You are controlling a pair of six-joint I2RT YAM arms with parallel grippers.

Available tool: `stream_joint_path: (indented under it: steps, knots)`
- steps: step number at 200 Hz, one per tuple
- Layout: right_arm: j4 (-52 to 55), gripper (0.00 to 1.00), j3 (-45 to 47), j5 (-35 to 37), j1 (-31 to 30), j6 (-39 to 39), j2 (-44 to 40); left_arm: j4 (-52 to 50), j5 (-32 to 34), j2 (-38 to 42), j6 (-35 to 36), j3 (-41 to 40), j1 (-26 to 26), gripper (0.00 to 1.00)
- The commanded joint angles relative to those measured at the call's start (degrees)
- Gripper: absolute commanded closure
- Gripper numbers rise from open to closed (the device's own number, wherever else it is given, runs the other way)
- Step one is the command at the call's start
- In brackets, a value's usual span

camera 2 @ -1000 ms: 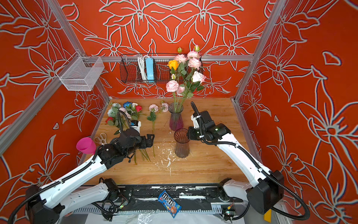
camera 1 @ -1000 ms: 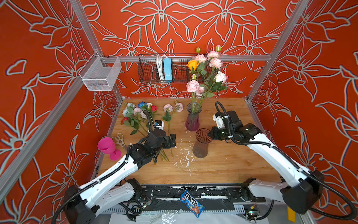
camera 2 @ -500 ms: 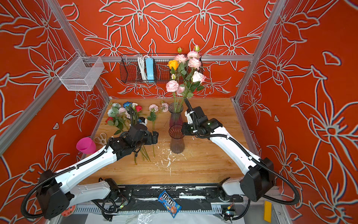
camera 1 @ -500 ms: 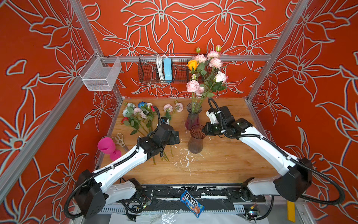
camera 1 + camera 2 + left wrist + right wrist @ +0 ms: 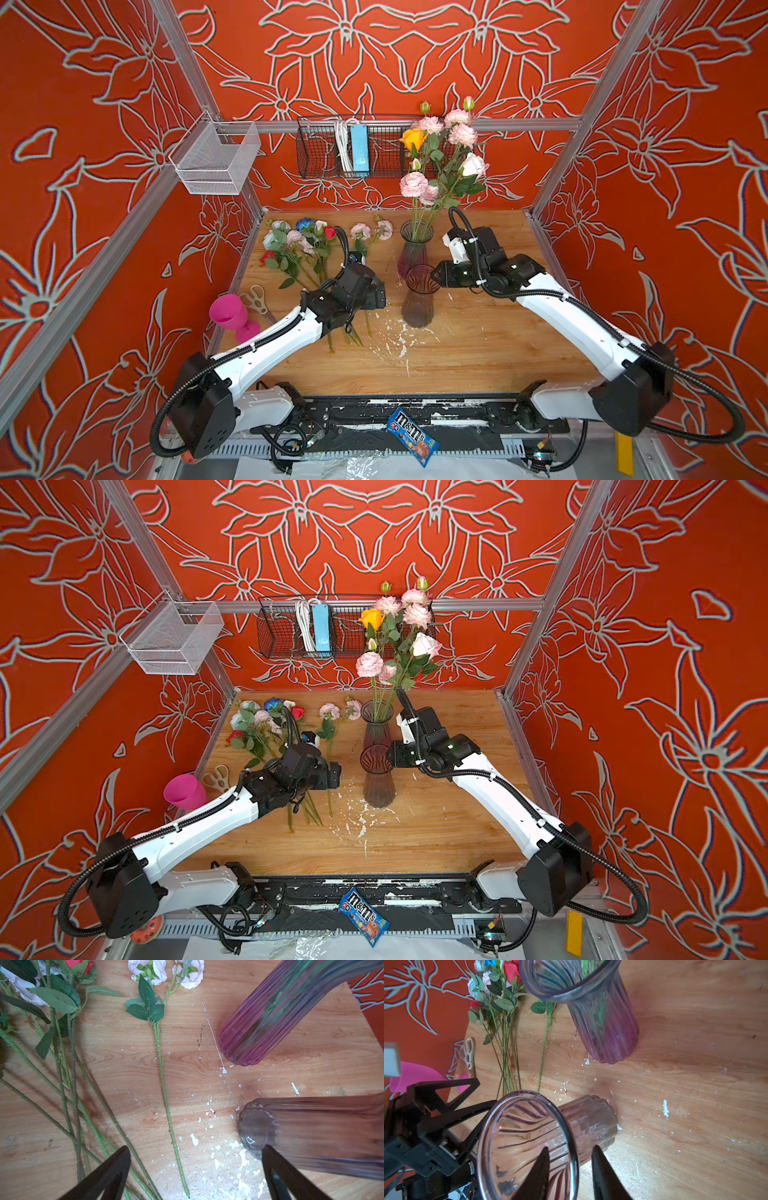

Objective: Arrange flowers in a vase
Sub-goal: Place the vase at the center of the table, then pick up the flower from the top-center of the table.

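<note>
- The right gripper (image 5: pixel 570 1147) has just let go. A second ago it was pinched on the rim of the empty vase (image 5: pixel 417 303). Now its jaws stand apart astride that rim, one finger inside the glass and one outside, with a gap on either side.
- In that second the empty vase has been carried a little toward the left edge of the table (image 5: pixel 478 353). It stands upright near the table's middle, just in front of the pink vase (image 5: pixel 413 253), which holds a bouquet (image 5: pixel 440 158).
- The left gripper (image 5: pixel 195 1147) has come down a little. Its jaws are spread wide and empty, hovering over the lower end of a single pink-bloomed stem (image 5: pixel 164 1084).
- The loose flowers (image 5: pixel 299 249) lie flat near the back left corner, stems pointing toward the front edge.
- The vase looks placed. The right arm probably needs to lift clear without knocking the rim, and the left arm seems set to pick up a stem for the empty vase.
</note>
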State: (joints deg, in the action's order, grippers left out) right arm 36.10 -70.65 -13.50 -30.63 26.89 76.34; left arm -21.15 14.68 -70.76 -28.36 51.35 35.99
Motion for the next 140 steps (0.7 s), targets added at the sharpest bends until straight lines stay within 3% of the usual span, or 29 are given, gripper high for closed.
stream_joint_path:
  steps: [1,93,140]
  knots:
    - [-0.7,0.6,0.0,2.5,-0.2,-0.9,-2.5,-1.6,-0.3,-0.7,0.4,2.1,-0.6,0.02]
    - [0.0,0.48,-0.5,5.9,-0.3,-3.5,-11.5,-4.3,-2.2,-5.1,1.9,6.5,-3.4,0.02]
    - [-4.3,0.46,4.6,7.9,-0.3,-2.8,-19.5,-6.8,-4.3,-12.9,2.6,10.8,-5.8,0.02]
